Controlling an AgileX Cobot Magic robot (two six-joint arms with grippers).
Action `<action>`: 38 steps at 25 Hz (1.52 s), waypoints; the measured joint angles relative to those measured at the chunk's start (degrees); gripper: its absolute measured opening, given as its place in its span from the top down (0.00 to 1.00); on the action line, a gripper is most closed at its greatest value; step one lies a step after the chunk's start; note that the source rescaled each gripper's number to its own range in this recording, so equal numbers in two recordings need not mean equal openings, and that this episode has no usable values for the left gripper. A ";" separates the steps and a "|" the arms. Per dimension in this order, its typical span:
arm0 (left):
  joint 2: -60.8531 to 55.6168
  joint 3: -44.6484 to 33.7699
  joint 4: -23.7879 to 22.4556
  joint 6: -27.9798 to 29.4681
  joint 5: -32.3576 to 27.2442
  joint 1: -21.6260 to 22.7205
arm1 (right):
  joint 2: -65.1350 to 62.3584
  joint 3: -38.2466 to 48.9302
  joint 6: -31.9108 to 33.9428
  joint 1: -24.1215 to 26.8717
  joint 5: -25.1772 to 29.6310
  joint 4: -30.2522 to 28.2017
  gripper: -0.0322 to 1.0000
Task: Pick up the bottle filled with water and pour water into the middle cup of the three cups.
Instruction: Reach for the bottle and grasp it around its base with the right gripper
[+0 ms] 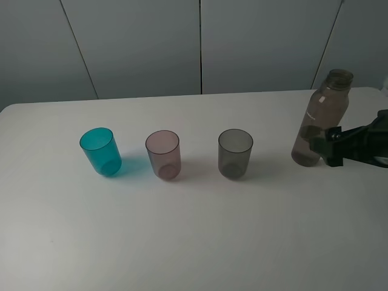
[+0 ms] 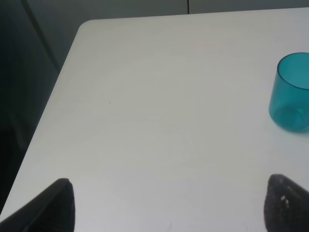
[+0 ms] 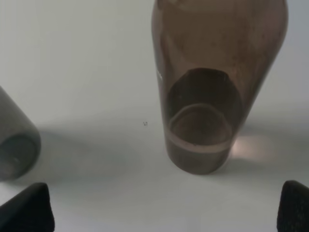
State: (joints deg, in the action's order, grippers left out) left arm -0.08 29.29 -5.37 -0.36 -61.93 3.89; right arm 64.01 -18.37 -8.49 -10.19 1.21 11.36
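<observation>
The bottle [image 1: 321,118] is seen standing upright near the right edge of the tabletop [image 1: 194,242], toward its far right corner, its mouth uncapped and a little water held in its lower part. The right pincer [image 1: 324,151] is reached in from the right edge at the level of the bottle's lower body. Its jaws are spread wide and nothing is gripped. In the right wrist view the bottle [image 3: 217,87] is shown just ahead of the two fingertips, not yet between them.

Toward the left edge, three cups are set apart in a row. The grey cup [image 1: 235,153] is placed nearest the bottle, then the middle cup [image 1: 163,154], pale pink, then the teal cup [image 1: 100,151].

The left pincer [image 2: 166,205] is held wide open and empty over the tabletop's left part, with the teal cup off to one side of it.
</observation>
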 joint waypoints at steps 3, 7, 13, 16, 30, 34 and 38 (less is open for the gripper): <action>0.00 0.00 0.00 0.00 0.00 0.00 | 3.68 2.34 0.00 0.00 -6.36 0.12 0.00; 0.00 0.00 0.00 0.00 0.00 0.00 | 7.69 4.19 0.00 0.00 -9.00 0.12 0.00; 0.00 0.00 0.00 0.00 0.00 0.00 | 14.74 4.32 0.34 0.00 -15.83 0.12 0.00; 0.00 0.00 0.00 0.00 0.00 0.00 | 19.26 4.32 2.14 0.00 -20.18 0.12 0.00; 0.00 0.00 0.00 0.00 0.00 0.00 | 33.58 4.32 9.36 0.00 -42.51 -0.50 0.00; 0.00 0.00 0.00 0.00 0.00 0.00 | 35.40 4.32 9.36 0.00 -47.06 -1.07 0.00; 0.00 0.00 0.00 0.00 0.00 0.00 | 36.99 4.32 9.36 0.00 -52.02 -1.82 0.00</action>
State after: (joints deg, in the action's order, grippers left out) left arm -0.08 29.29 -5.37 -0.36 -61.93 3.89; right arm 101.00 -14.05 0.86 -10.19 -50.81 9.53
